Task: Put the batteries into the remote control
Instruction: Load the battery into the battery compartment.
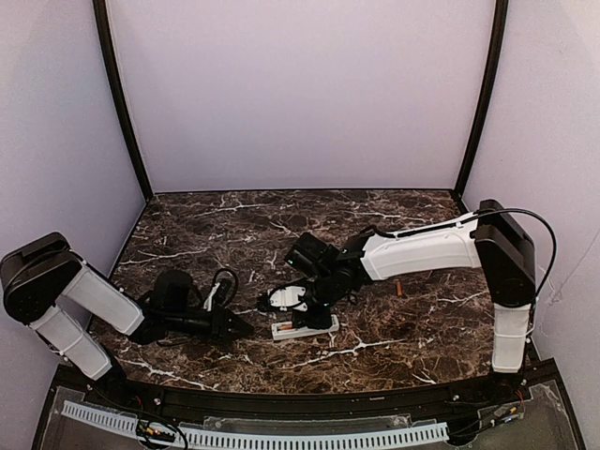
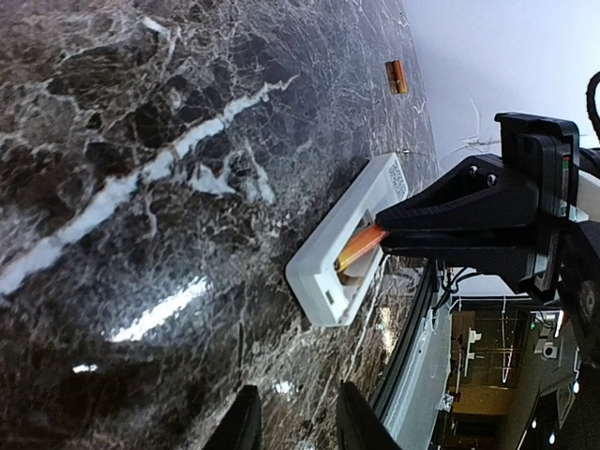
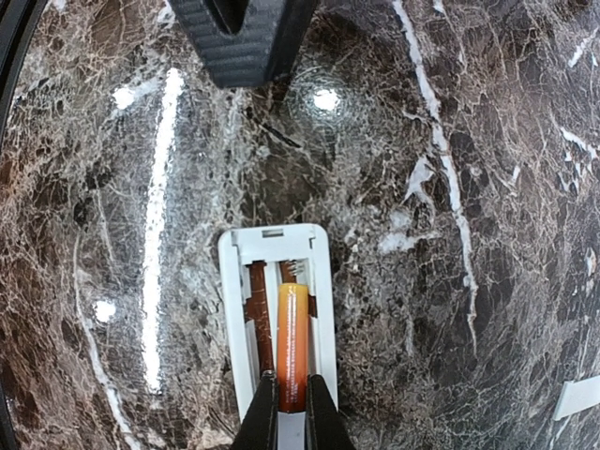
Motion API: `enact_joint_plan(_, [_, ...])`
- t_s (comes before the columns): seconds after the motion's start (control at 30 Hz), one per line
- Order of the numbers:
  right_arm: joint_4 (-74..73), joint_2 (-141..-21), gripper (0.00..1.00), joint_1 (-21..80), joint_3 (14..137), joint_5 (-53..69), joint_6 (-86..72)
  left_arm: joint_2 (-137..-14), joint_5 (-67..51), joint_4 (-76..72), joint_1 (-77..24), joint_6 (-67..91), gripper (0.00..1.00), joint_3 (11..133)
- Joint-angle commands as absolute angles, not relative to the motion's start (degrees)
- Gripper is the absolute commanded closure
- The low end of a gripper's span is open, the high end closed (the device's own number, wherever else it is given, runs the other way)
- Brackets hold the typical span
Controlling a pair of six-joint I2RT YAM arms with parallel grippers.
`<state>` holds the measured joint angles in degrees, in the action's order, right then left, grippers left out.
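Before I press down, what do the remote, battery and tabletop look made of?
The remote control: white matte plastic, moulded thin walls. The battery: glossy orange wrap, highlight along it; core unseen. The table: polished dark marble or imitation, veined, mirroring lamps.

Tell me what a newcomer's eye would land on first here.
The right end effector grips an orange battery, tilted into the open slot of the white remote control at the near middle of the dark marble table. A second battery lies loose farther right. The left end effector sits beside the remote, holding nothing.
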<state>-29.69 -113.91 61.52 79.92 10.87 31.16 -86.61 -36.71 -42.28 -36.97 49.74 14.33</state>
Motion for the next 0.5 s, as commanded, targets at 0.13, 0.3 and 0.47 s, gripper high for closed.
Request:
enact_joint_plan(0.13, [-27.26,-115.39,1.0,62.7,81.0,10.55,29.06,-93.99,-38.18,-54.19,-39.02,54.07,0.73,17.34])
enact_joint_plan(0.3, [-26.73,-115.83,1.0,62.76,80.94,9.97,28.59,-96.37,-38.57,-55.5,-39.47,54.57,0.76,18.38])
enact_joint_plan(0.47, [-26.8,-116.48,1.0,62.75,80.95,9.97,28.23,-98.29,-38.85,-55.74,-40.25,54.46,0.78,19.41])
